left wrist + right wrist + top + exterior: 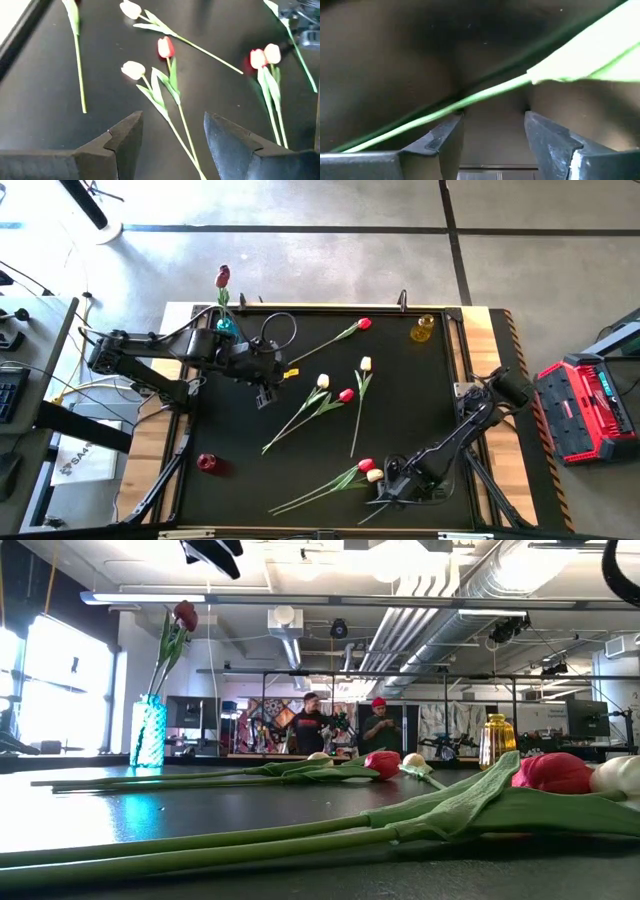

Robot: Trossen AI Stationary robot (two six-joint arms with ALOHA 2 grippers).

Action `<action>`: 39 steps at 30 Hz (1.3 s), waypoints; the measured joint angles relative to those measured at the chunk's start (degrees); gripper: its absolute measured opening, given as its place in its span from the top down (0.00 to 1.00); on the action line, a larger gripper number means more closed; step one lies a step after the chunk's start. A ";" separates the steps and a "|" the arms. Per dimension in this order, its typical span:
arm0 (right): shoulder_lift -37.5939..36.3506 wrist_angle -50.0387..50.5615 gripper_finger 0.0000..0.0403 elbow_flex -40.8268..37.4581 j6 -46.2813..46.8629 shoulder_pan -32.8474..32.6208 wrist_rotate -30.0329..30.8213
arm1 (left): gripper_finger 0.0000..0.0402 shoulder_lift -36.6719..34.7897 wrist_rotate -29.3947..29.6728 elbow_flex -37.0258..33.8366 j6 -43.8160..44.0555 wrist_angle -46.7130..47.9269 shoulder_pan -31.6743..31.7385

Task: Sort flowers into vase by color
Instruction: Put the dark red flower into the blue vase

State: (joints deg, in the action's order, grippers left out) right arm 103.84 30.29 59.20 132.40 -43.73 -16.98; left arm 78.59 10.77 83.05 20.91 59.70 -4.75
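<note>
Flowers (330, 398): thin green stems, oval heads

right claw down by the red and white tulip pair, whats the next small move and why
Probably lower a touch and shut on the green stem. The right claw is open, low at the near table edge beside the red tulip and white tulip, and the stem crosses just ahead of its fingers, not yet between them.
</note>
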 joint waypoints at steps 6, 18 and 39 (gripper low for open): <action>-0.11 0.87 0.51 0.00 -0.38 1.09 1.48 | 0.51 0.00 -0.06 0.00 -0.07 -0.02 -0.31; -0.65 -0.66 0.51 -0.06 -1.60 2.08 2.39 | 0.51 0.00 0.22 0.00 -1.01 -0.06 -0.29; -3.46 9.01 0.51 -0.04 1.05 3.90 4.59 | 0.51 0.00 -0.13 0.00 -0.04 -0.02 -0.29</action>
State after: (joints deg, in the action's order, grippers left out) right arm 100.37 39.30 59.16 133.45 -39.83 -12.39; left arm 78.59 10.64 83.05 20.87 59.68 -5.04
